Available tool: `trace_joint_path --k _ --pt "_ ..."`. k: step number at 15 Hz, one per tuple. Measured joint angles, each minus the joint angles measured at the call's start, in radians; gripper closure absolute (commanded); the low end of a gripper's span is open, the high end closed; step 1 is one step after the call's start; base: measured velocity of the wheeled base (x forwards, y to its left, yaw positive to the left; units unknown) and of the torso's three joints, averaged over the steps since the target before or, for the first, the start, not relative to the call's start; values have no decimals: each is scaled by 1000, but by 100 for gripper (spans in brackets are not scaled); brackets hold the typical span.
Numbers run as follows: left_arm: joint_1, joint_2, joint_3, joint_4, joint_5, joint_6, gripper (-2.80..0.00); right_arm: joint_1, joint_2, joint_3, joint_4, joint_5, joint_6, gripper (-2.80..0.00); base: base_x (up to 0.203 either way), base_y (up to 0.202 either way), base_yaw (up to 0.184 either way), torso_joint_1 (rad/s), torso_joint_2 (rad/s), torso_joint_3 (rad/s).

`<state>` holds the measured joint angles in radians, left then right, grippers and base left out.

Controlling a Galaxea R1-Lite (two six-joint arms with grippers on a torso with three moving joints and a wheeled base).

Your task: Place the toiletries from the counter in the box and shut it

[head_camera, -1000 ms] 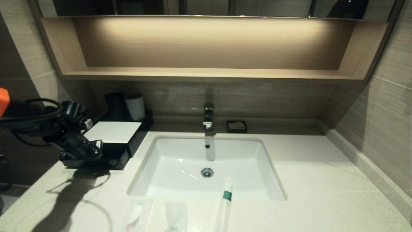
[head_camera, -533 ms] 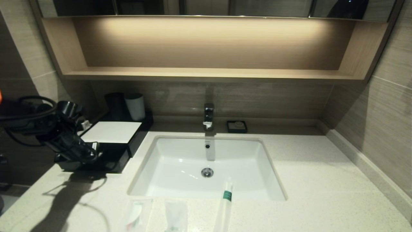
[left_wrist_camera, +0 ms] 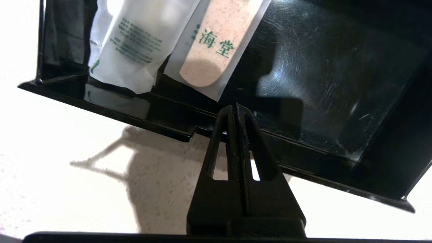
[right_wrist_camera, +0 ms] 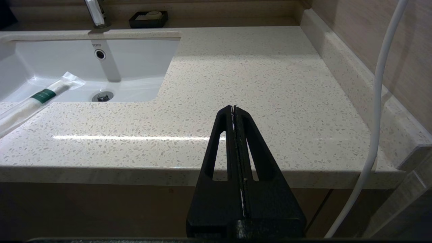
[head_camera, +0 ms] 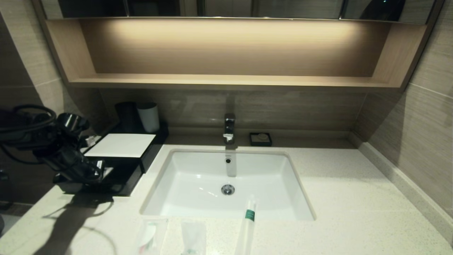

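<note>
Box (head_camera: 120, 156) sits at 9 o'clock of sink (head_camera: 198, 177), drawer (left_wrist_camera: 303, 84) pulled out w/ sachets inside. Left gripper (left_wrist_camera: 235, 109) pressed together at drawer's front lip. Right gripper (right_wrist_camera: 234, 109) shut, parked off counter (right_wrist_camera: 253, 84) edge.

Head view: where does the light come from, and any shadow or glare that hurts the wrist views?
Head view: a strip above the wooden shelf lights the wall; left gripper throws a hard shadow toward the camera on the counter. Left wrist view: glossy drawer reflects and shows scratches. Right wrist view: one thin glare streak on the counter.
</note>
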<state>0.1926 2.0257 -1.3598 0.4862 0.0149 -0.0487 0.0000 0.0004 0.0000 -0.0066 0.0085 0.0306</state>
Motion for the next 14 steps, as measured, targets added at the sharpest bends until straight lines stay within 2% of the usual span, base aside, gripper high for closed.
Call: trace_joint_path --k 14 --pt "8 -74 106 -3 -4 1 0 0 0 0 0 0 0 0 0 0 0 0 0 0"
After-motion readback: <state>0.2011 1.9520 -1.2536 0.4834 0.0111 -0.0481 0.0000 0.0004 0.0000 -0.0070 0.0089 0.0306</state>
